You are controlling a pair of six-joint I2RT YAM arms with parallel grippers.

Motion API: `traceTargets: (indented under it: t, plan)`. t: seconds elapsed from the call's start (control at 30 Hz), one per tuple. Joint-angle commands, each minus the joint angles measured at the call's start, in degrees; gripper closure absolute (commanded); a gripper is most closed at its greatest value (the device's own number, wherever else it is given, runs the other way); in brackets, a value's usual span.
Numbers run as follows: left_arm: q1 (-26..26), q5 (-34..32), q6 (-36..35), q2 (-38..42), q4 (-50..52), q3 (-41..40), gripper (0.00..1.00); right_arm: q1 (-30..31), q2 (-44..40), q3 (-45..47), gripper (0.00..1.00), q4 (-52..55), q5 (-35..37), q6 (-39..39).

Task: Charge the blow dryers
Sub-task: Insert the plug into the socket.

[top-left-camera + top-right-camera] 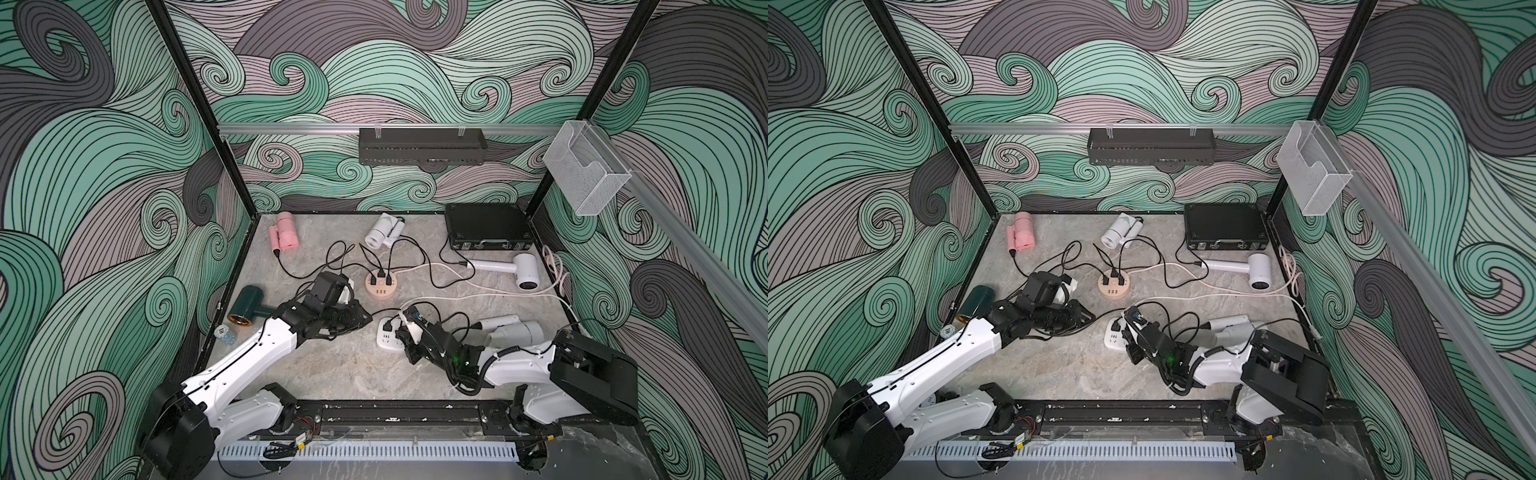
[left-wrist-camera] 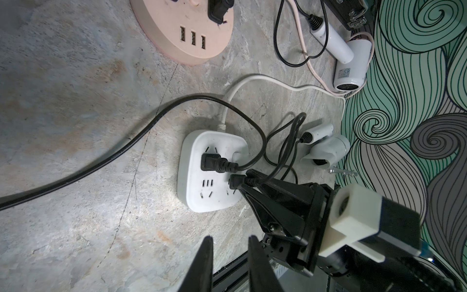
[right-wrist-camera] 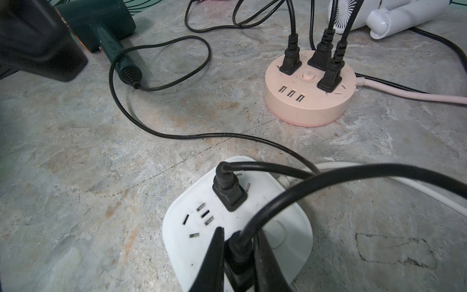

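One right gripper (image 3: pixel 238 236) low on plug (image 3: pixel 238 271)

Bare surface (image 1: pixel 332 374) open along the near edge; black cords (image 3: pixel 197 136) loop between round hub (image 1: pixel 376 294) and square hub (image 1: pixel 384 338).

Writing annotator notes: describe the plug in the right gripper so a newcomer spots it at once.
Find the square white socket hub, nearer the arms than the round peach hub. Two black plugs are at it: the lone plug stands untouched in a socket; the wanted plug is pinched in the right gripper.
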State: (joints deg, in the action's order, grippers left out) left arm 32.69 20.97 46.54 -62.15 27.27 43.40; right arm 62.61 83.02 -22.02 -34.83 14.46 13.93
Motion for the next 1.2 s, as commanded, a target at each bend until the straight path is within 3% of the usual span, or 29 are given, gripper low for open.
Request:
traceTargets:
  t: [0.0,0.37,0.6,0.87,1.17]
  plan:
    - [-0.4,-0.5,-0.7,0.8,-1.0,1.7,0.76,0.9,0.3,1.4,1.00,6.8,2.7,0.4]
    - [-0.3,-0.5,-0.5,0.1,-1.1,1.2,0.76,6.1,0.6,6.0,1.00,6.6,11.0,1.9]
    - [-0.4,-0.5,-1.3,-2.0,-2.2,3.0,0.76,8.8,7.0,7.1,1.00,4.9,14.3,4.8]
    - [-0.3,-1.1,-2.0,-2.4,-1.9,4.2,0.77,9.4,20.2,0.0,1.00,5.7,7.6,3.9]
    - [-0.3,-3.5,-0.7,3.5,0.8,1.6,0.77,9.1,13.2,-4.9,1.00,15.0,4.7,1.2]
